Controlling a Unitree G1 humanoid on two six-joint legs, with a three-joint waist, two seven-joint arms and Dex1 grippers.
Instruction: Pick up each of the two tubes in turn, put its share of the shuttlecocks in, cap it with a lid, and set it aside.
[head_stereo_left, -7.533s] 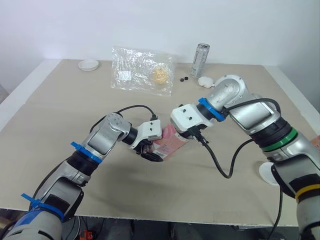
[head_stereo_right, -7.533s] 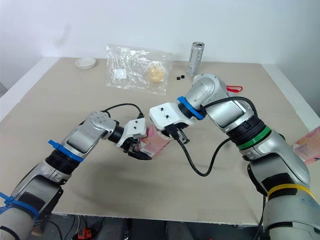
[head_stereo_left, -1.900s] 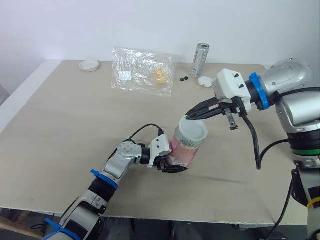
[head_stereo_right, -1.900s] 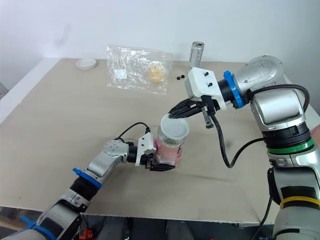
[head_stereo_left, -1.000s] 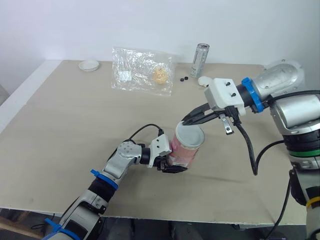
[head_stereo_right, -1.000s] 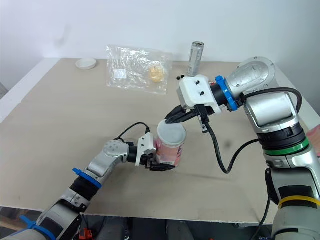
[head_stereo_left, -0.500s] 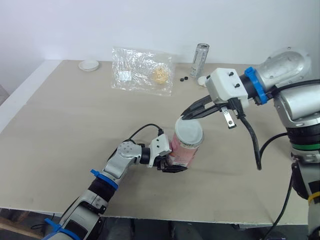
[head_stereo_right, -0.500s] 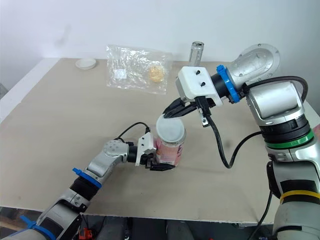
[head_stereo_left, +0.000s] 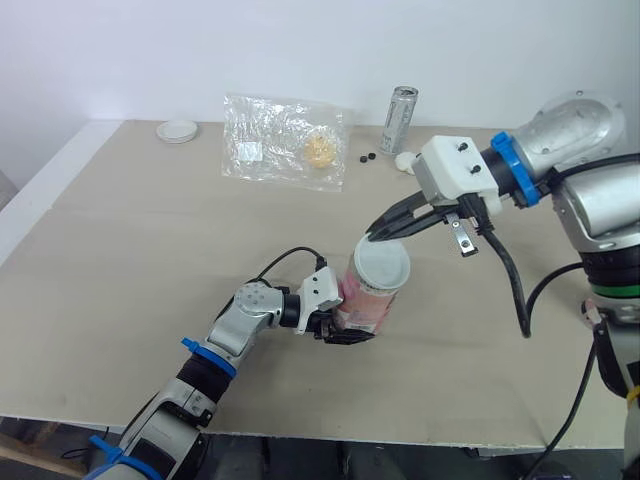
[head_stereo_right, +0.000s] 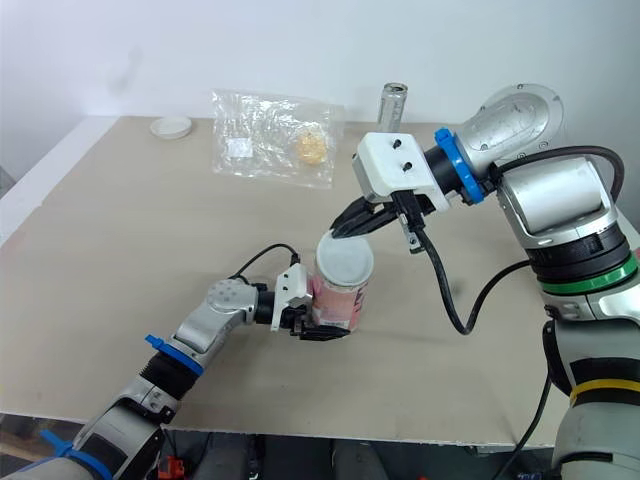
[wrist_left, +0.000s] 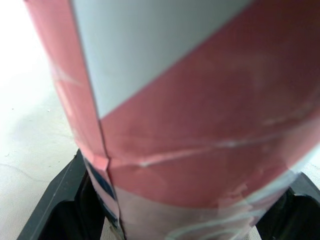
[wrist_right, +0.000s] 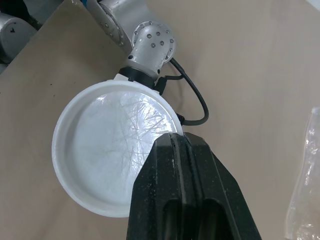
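A pink and white tube (head_stereo_left: 367, 305) stands upright near the table's middle. My left gripper (head_stereo_left: 338, 326) is shut on its base, and its black fingers (wrist_left: 56, 199) flank the tube's foot in the left wrist view. A white lid (head_stereo_left: 381, 267) lies flat on the tube's mouth. My right gripper (head_stereo_left: 372, 237) is shut, with its tips just above the lid's far rim. In the right wrist view the pressed-together fingers (wrist_right: 175, 165) overlap the lid (wrist_right: 107, 150).
At the back of the table lie a clear plastic bag (head_stereo_left: 285, 140), a silver can (head_stereo_left: 402, 118), a second white lid (head_stereo_left: 178, 129), a white lump (head_stereo_left: 405, 160) and two small black pieces (head_stereo_left: 367, 157). The right arm's cable (head_stereo_left: 505, 280) hangs over the table.
The lid lies flat on the tube. My right gripper is still at the lid's rim and has moved slightly right. The left gripper has moved a short way across the table.
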